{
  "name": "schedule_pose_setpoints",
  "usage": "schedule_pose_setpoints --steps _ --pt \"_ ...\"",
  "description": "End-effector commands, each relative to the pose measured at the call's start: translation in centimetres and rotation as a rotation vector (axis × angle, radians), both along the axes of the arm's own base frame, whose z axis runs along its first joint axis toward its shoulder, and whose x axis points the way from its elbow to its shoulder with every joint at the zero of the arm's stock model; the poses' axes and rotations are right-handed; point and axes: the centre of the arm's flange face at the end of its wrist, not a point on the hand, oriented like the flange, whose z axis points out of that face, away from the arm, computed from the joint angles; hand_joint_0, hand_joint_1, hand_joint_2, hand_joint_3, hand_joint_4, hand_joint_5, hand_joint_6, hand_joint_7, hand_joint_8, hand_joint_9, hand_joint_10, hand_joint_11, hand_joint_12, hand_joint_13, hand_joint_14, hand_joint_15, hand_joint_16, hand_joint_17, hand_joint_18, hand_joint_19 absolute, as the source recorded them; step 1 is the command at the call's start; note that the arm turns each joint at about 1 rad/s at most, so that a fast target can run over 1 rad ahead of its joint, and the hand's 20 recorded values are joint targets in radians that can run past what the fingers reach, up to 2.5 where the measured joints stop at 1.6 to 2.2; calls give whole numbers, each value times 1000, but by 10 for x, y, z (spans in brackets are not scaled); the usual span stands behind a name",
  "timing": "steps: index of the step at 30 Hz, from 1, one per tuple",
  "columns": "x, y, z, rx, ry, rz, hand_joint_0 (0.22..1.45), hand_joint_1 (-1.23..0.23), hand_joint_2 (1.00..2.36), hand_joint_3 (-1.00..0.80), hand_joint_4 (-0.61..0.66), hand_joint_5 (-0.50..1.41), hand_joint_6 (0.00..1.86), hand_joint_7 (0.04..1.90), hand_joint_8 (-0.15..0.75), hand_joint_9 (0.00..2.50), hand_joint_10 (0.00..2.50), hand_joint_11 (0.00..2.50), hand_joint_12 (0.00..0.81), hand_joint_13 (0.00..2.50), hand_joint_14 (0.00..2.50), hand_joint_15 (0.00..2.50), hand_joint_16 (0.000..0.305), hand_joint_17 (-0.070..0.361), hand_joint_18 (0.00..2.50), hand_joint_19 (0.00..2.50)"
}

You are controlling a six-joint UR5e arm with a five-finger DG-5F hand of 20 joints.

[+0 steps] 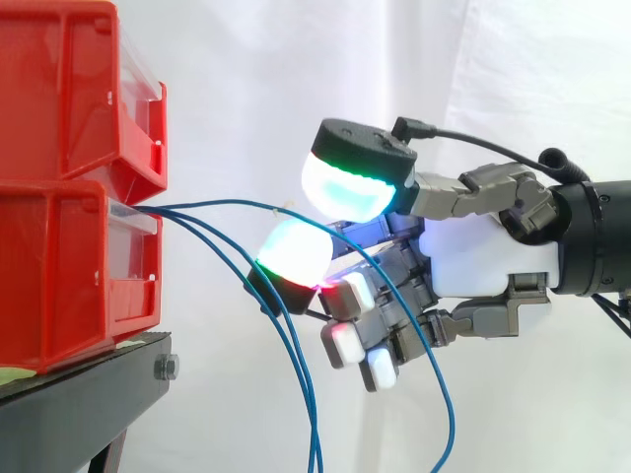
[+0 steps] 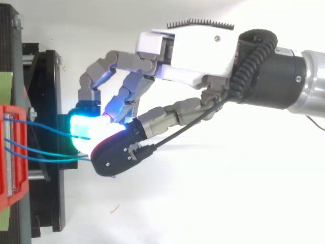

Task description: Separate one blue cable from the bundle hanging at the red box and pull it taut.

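Several thin blue cables come out of the lower red bin (image 1: 59, 266) at its front lip and sag down to the right. The uppermost blue cable (image 1: 227, 204) arcs out on its own. It passes between the glowing thumb pad (image 1: 350, 182) and a finger pad (image 1: 291, 251), then drops slack below the hand. My hand (image 1: 483, 251) reaches in from the right with fingers curled, these two pads closed round that cable. The other cables (image 1: 286, 345) hang free underneath. From above, the hand (image 2: 188, 56) hovers just off the bin (image 2: 12, 152), and the cables (image 2: 51, 132) run under its fingertips.
A second red bin (image 1: 69, 89) is stacked on the lower one. Both rest on the black stand (image 1: 89, 384), whose frame (image 2: 48, 101) lies directly below them. A white curtain hangs behind.
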Motion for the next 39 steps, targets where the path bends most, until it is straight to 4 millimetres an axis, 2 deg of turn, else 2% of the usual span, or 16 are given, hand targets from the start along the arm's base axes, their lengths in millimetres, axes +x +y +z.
schedule_pose_setpoints --steps 1,8,12,19,25,29,30,33,34,39 --pt "0 2 0 108 -18 -27 556 -632 1000 -500 203 -196 845 858 330 997 14 927 370 965 20 644 48 108 878 730" --pt "0 4 1 121 -19 -24 550 -625 1000 -500 198 -189 837 872 339 1024 14 918 374 974 22 642 48 109 881 738" --pt "1 4 0 121 -18 -24 601 -685 1000 -500 170 -188 850 903 333 1029 13 915 367 971 21 650 47 106 871 749" --pt "0 4 0 121 -16 -24 617 -759 1014 -202 77 -190 920 947 350 1038 10 949 382 986 22 635 50 113 909 715" --pt "0 4 0 121 -15 -23 637 -797 1016 -125 36 -196 931 1047 341 1019 13 959 380 979 20 643 50 112 906 719" --pt "0 4 -1 119 -11 -23 633 -781 1014 -229 87 -199 935 968 325 1008 14 958 367 963 23 654 48 107 873 745" --pt "0 4 -1 116 -13 -23 622 -741 1009 -344 111 -194 927 962 321 1009 15 958 360 959 23 662 47 105 865 757" --pt "0 4 -1 113 -14 -23 597 -645 1000 -500 126 -185 916 965 332 1040 15 925 366 970 23 654 47 105 868 757" --pt "0 4 -1 110 -15 -24 593 -597 1000 -500 128 -179 910 982 335 1061 15 932 365 979 23 653 47 105 873 759" --pt "0 4 -1 110 -15 -24 585 -532 1000 -500 126 -167 902 1022 341 1112 15 936 369 1000 23 655 46 104 883 775"
